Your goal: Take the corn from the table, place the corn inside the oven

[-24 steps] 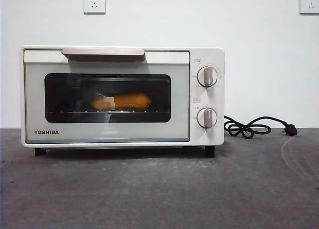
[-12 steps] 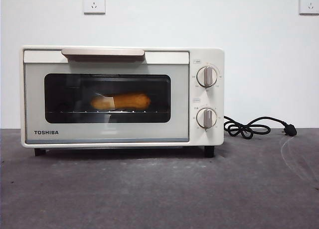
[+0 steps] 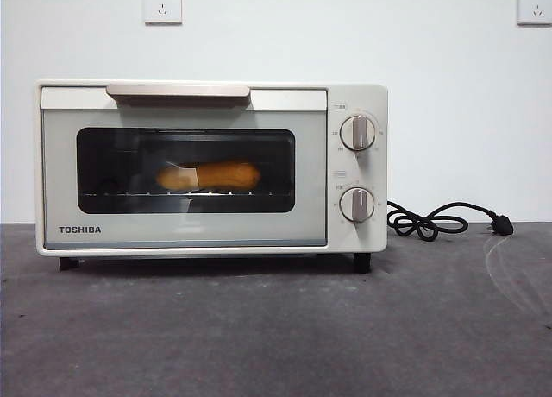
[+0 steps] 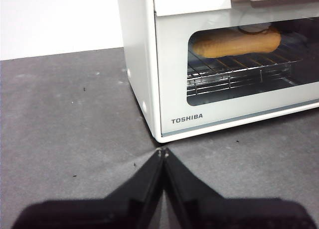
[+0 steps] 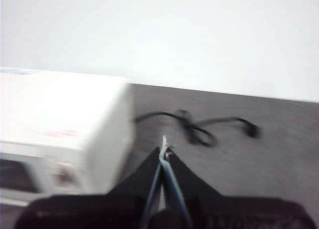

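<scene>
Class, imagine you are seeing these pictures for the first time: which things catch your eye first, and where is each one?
The cream oven dominates, standing on the dark grey table with its door shut. Through the dark glass glows the orange corn, lying on the wire rack inside. To the side of the oven with the knobs, a black power cord lies coiled and unplugged on the table; the left pincer and right pincer are shut and hold nothing.

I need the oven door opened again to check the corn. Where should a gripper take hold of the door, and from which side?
Judging by shape, grip the beige bar handle along the top edge of the oven door, near its middle, coming from the front and slightly above. The bar stands proud of the closed door, so jaws can close over and under it.
</scene>
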Robot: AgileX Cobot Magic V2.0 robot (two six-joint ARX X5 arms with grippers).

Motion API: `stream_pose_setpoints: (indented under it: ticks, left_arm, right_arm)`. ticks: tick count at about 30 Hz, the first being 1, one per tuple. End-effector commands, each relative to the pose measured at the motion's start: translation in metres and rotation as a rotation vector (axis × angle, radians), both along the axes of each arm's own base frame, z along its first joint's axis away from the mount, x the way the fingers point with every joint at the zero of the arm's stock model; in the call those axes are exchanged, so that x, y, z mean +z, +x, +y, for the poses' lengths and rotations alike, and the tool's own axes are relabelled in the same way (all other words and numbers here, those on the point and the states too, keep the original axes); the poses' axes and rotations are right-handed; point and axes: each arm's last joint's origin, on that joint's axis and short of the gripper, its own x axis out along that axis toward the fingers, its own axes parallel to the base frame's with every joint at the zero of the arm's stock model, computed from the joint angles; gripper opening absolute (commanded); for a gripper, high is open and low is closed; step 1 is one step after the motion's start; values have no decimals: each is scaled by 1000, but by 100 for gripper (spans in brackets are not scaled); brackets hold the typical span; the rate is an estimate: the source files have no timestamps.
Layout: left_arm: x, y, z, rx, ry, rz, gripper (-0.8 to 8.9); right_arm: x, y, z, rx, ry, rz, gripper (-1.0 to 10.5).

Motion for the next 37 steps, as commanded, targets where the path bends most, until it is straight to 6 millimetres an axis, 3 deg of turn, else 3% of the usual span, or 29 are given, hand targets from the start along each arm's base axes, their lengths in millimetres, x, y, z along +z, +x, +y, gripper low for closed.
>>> stream_pose_setpoints:
  ticks: [1, 7, 13, 21, 37]
  left_arm:
    - [-2, 0, 0, 5, 1, -2, -4]
    - [-2, 1, 0, 5, 1, 2, -4]
    - [-2, 1, 0, 5, 1, 6, -4]
    - [-2, 1, 0, 5, 1, 6, -4]
    - [-2, 1, 0, 5, 2, 7, -4]
  right_arm:
    - [-53, -9, -10, -82, 11, 28, 1]
    - [-139, -25, -13, -114, 9, 5, 1]
    - [-183, -29, -13, -126, 23, 2, 1]
    - [-212, -28, -14, -155, 19, 15, 1]
    - [-213, -27, -15, -191, 1, -20, 1]
